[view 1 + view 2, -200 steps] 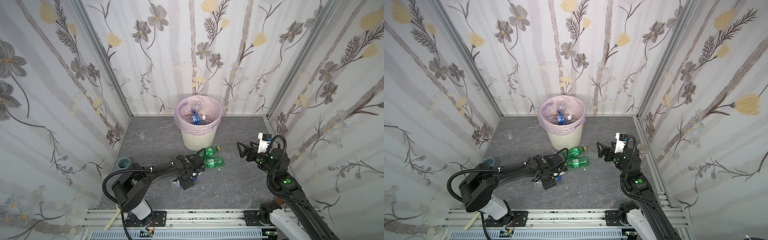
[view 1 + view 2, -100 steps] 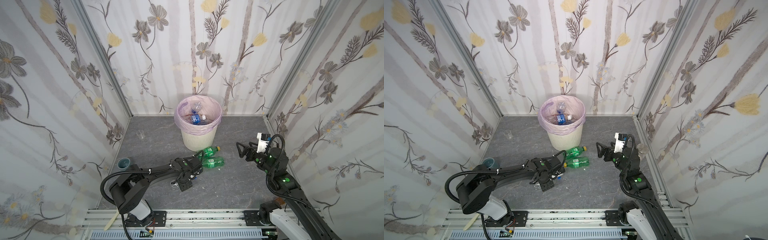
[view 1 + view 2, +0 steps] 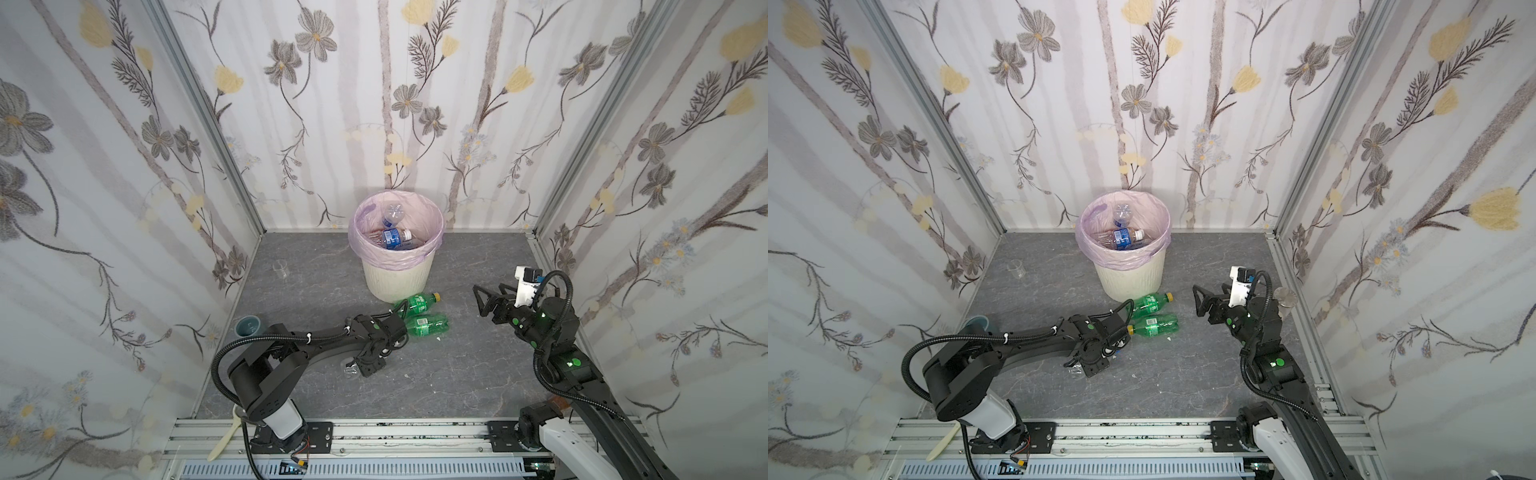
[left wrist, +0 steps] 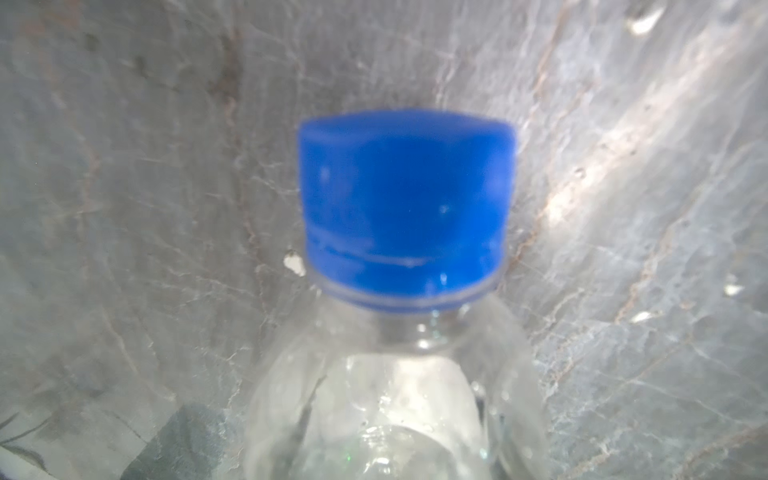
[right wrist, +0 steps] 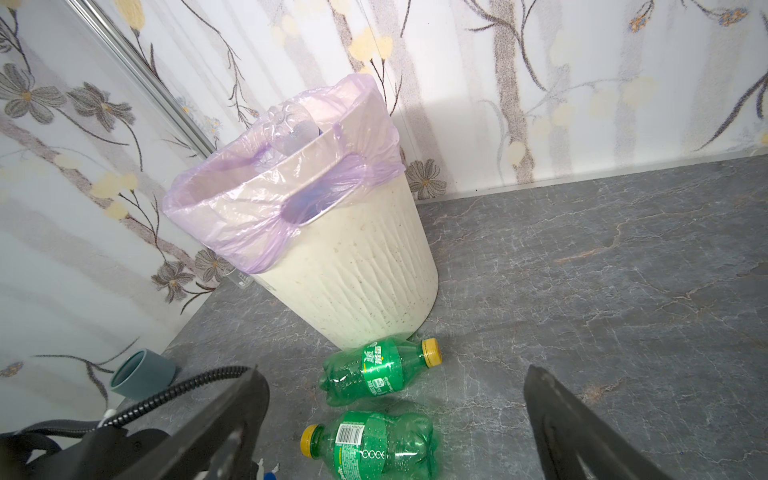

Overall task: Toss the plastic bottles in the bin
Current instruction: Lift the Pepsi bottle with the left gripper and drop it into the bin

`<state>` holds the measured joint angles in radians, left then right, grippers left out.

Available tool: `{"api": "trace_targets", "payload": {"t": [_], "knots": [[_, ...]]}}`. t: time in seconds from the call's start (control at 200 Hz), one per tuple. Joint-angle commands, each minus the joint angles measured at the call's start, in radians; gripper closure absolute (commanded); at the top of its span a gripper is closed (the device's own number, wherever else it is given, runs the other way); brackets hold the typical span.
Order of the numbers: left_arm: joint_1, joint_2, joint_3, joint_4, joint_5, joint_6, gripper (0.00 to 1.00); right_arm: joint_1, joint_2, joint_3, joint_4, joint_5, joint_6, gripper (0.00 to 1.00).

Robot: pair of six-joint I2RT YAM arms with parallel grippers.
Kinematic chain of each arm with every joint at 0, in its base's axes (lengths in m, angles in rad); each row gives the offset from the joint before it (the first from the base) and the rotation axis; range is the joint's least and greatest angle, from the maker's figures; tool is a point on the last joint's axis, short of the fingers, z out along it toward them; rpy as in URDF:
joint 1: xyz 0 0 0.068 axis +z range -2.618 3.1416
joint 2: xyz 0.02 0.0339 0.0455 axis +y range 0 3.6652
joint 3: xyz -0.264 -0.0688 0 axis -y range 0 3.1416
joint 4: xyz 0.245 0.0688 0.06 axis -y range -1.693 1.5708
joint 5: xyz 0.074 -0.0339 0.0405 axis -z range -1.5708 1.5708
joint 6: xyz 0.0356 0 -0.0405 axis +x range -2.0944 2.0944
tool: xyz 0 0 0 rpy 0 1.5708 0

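My left gripper (image 3: 370, 362) lies low on the grey floor, shut on a clear plastic bottle (image 3: 348, 369) with a blue cap (image 4: 405, 208). The left wrist view is filled by that bottle's neck and shoulder (image 4: 395, 395), and the fingers do not show there. Two green bottles with yellow caps (image 3: 417, 302) (image 3: 427, 326) lie side by side just beyond it, in front of the bin (image 3: 395, 279). The cream bin has a pink bag and holds several clear bottles (image 3: 392, 237). My right gripper (image 3: 484, 297) hangs open to the right of the green bottles (image 5: 374, 372) (image 5: 374, 446), holding nothing.
A small clear cup (image 3: 280, 268) stands near the left wall. A grey-blue cup (image 3: 249, 326) sits by the left arm's elbow. A round metal lid-like piece (image 3: 1285, 297) lies at the right wall. A cream stick (image 3: 226, 436) rests on the front rail.
My left gripper has slid a little toward the front left and shut on the clear bottle. The right gripper has stayed about where it was and stays open.
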<state>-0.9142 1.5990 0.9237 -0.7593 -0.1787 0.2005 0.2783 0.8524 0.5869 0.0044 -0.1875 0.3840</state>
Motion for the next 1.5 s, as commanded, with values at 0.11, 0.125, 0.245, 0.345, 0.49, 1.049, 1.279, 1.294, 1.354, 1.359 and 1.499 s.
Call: {"api": "trace_targets", "payload": {"t": [0.11, 0.125, 0.245, 0.345, 0.49, 1.049, 1.279, 1.294, 1.354, 1.359, 1.499], "knots": [[0.001, -0.149, 0.069, 0.015, -0.169, -0.08, 0.57, -0.001, 0.041, -0.002, 0.034, -0.01, -0.008, 0.04], [0.003, -0.165, 0.077, 0.016, -0.177, -0.084, 0.57, -0.001, 0.043, -0.002, 0.035, -0.01, -0.008, 0.04], [0.012, -0.309, 0.128, 0.068, -0.218, -0.13, 0.57, 0.001, 0.051, 0.007, 0.036, -0.041, -0.016, 0.04], [0.022, -0.446, 0.148, 0.128, -0.256, -0.176, 0.56, 0.002, 0.042, 0.018, 0.035, -0.049, -0.017, 0.05], [0.025, -0.644, 0.134, 0.224, -0.301, -0.212, 0.55, 0.003, 0.04, 0.059, -0.009, -0.045, -0.031, 0.05], [0.035, -0.791, 0.154, 0.734, -0.218, -0.015, 0.45, 0.173, 0.104, 0.139, 0.013, 0.016, -0.128, 0.05], [0.207, -0.186, 0.676, 0.758, 0.096, -0.063, 0.4, 0.239, 0.158, 0.159, 0.035, 0.041, -0.122, 0.07], [0.215, -0.152, 0.704, 0.751, 0.105, -0.07, 0.37, 0.243, 0.158, 0.175, 0.036, 0.046, -0.12, 0.07], [0.228, -0.052, 0.782, 0.713, 0.116, -0.088, 0.17, 0.253, 0.15, 0.192, 0.033, 0.055, -0.117, 0.07], [0.228, -0.048, 0.785, 0.71, 0.117, -0.087, 0.15, 0.253, 0.149, 0.192, 0.032, 0.055, -0.116, 0.07], [0.23, -0.036, 0.739, 0.698, 0.108, -0.099, 0.0, 0.257, 0.112, 0.174, 0.024, 0.062, -0.125, 0.06]]}}
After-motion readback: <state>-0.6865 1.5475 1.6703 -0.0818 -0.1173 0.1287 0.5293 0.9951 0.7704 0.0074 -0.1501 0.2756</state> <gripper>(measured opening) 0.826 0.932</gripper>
